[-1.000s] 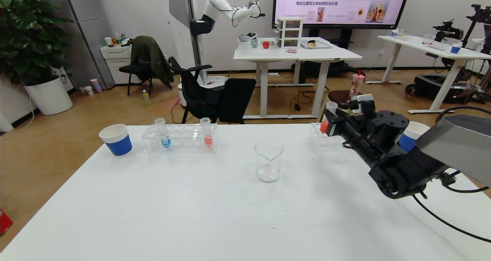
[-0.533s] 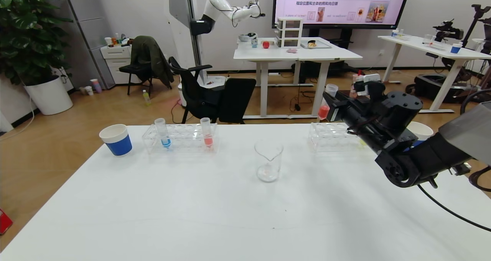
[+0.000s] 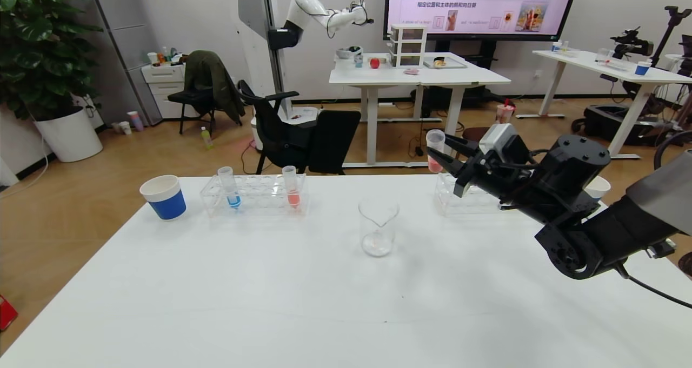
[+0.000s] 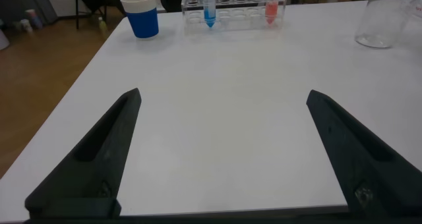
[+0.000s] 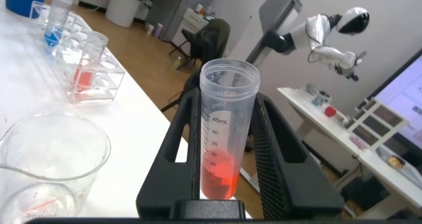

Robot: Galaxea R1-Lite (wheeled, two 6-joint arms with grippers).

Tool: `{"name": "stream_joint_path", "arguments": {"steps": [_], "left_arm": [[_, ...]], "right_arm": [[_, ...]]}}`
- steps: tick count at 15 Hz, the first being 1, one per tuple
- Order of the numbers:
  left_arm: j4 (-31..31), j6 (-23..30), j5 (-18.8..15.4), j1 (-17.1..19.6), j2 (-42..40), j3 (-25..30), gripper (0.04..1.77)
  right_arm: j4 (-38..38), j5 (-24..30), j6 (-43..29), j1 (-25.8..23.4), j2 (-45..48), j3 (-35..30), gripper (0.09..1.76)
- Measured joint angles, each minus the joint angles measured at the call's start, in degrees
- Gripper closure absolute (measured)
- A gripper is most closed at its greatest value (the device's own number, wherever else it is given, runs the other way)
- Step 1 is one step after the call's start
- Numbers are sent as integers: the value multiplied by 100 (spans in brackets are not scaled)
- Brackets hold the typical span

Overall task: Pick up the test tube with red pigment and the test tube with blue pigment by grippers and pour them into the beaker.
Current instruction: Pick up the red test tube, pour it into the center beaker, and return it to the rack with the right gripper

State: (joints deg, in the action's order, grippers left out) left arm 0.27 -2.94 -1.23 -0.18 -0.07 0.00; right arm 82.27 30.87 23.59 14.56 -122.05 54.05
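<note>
My right gripper (image 3: 440, 149) is shut on the test tube with red pigment (image 3: 435, 139) and holds it roughly upright in the air, above the left end of the right-hand clear rack (image 3: 465, 198). In the right wrist view the tube (image 5: 224, 138) sits between both fingers with orange-red liquid at its bottom. The beaker (image 3: 378, 226) stands on the white table, left of and below the tube, and also shows in the right wrist view (image 5: 46, 165). The test tube with blue pigment (image 3: 231, 187) stands in the left rack (image 3: 254, 198). My left gripper (image 4: 223, 95) is open and empty, low over the table's near left part.
A tube with paler salmon-pink liquid (image 3: 292, 187) stands in the left rack. A blue-and-white paper cup (image 3: 165, 196) is left of that rack, and another (image 3: 597, 187) is behind my right arm. Chairs and desks stand beyond the table's far edge.
My right gripper has lifted the red tube out of the right rack and carried it left, toward the beaker. The left rack's tubes and the beaker have not moved.
</note>
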Motion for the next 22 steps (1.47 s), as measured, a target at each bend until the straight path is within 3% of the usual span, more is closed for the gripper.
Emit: {"name": "stream_joint_path", "arguments": {"steps": [8, 12, 14, 18, 22], "left_arm": [[0, 0, 0, 0, 0, 0, 6], [-2, 2, 2, 0, 0, 0, 6], [0, 5, 2, 0, 0, 0, 6], [0, 0, 0, 0, 0, 0, 6], [0, 0, 0, 0, 0, 0, 6]], "right_arm": [[692, 734, 1430, 305, -664, 675, 136], [667, 1298, 2387, 276, -1023, 1242, 136], [645, 1392, 2603, 333, -1133, 1369, 136], [501, 2100, 3202, 308, -1347, 1813, 136], [347, 2492, 4072, 143, -1598, 1992, 136]]}}
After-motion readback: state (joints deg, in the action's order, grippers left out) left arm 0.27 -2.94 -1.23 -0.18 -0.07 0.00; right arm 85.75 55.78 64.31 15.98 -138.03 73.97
